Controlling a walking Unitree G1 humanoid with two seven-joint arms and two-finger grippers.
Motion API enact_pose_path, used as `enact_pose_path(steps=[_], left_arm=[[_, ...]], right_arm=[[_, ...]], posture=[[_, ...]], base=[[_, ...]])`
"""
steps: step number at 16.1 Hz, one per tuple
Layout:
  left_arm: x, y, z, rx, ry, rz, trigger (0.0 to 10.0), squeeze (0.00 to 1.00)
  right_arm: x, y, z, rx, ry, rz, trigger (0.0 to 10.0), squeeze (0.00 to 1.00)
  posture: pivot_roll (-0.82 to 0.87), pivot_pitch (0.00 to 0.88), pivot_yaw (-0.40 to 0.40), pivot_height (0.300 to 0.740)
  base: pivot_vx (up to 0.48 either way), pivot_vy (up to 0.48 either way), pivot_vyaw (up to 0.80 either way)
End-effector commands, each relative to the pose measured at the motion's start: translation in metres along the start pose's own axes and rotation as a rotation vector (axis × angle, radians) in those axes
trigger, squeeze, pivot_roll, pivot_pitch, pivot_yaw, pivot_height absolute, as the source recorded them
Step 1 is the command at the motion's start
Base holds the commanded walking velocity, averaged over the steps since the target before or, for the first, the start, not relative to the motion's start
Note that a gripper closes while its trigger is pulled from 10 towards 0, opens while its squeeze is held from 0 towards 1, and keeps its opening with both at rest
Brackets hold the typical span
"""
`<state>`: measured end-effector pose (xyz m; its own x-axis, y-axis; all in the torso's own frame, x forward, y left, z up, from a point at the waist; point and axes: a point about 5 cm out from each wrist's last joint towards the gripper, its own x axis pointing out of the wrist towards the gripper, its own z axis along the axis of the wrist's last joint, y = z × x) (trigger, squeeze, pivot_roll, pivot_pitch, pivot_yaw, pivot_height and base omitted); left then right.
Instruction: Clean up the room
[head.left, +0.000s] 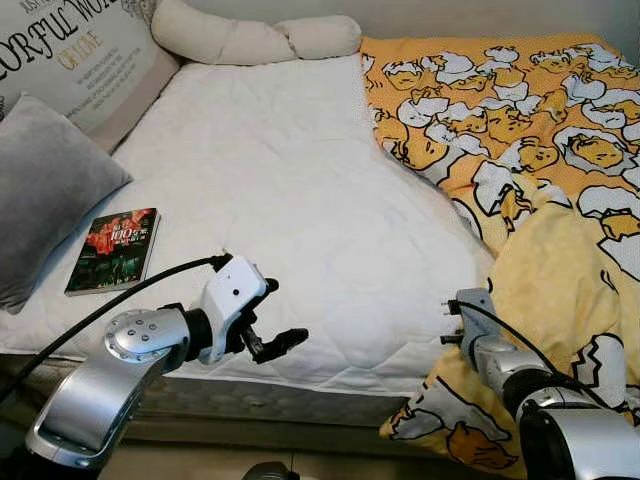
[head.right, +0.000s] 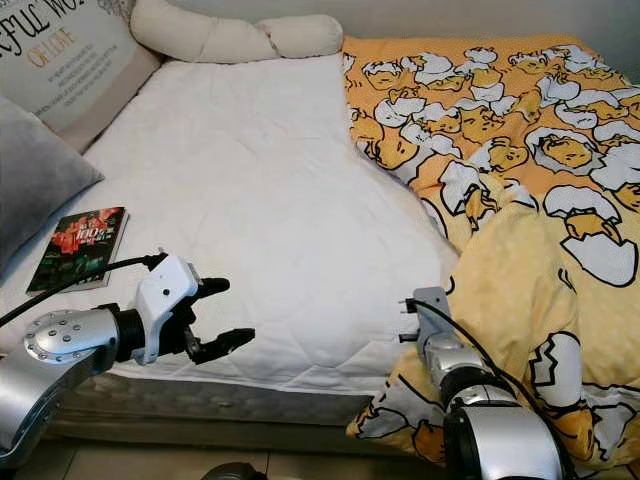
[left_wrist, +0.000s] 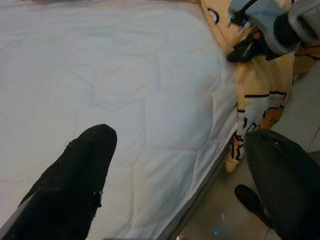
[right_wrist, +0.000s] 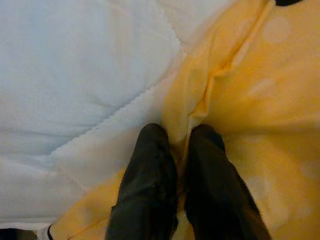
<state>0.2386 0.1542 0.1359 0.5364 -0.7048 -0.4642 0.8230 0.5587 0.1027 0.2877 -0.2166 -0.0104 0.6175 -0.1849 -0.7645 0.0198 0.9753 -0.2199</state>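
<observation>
From the head cameras, I am looking down on a bed (head.left: 290, 200) with a white quilted mattress cover filling most of the scene. A yellow blanket (head.left: 520, 130) printed with egg-and-duck figures is lying over the right half and spilling off the near edge toward the floor. A book (head.left: 113, 250) is resting flat near the left edge, just beside a grey pillow (head.left: 45, 190). A lettered cushion (head.left: 80, 50) and a long cream bolster (head.left: 250, 38) are sitting along the headboard end.

In the left wrist view, my left tool (left_wrist: 180, 175) is hovering open over the mattress's near edge, fingers well apart and holding nothing.

In the right wrist view, my right tool (right_wrist: 182, 137) is pinching a fold of the yellow blanket where it meets the white cover, both fingers (right_wrist: 150, 170) pressing together on the cloth.
</observation>
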Motion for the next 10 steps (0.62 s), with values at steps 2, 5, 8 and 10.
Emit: enact_pose_path(steps=[2, 5, 8, 10], left_arm=[[-0.005, 0.007, -0.008, -0.001, 0.015, 0.017, 10.0, 0.00], [-0.008, 0.011, -0.018, -0.010, 0.031, 0.015, 10.0, 0.00], [-0.014, 0.019, -0.039, -0.028, 0.060, -0.024, 10.0, 0.00], [-0.014, 0.018, -0.042, -0.029, 0.067, -0.043, 10.0, 0.00]], right_arm=[[0.000, -0.002, -0.008, 0.048, 0.019, 0.024, 0.0, 0.00], [0.000, -0.001, 0.003, 0.104, -0.037, 0.088, 0.0, 0.00], [-0.006, 0.008, 0.024, 0.150, -0.122, 0.393, 0.0, 0.00], [-0.008, 0.009, 0.025, 0.100, -0.129, 0.478, 0.0, 0.00]], posture=[[0.21, 0.000, 0.067, 0.740], [0.19, 0.000, 0.059, 0.740], [0.11, 0.000, 0.065, 0.740], [0.09, 0.000, 0.072, 0.740]], base=[[0.000, 0.000, 0.00], [0.000, 0.000, 0.00], [0.000, 0.000, 0.00], [0.000, 0.000, 0.00]])
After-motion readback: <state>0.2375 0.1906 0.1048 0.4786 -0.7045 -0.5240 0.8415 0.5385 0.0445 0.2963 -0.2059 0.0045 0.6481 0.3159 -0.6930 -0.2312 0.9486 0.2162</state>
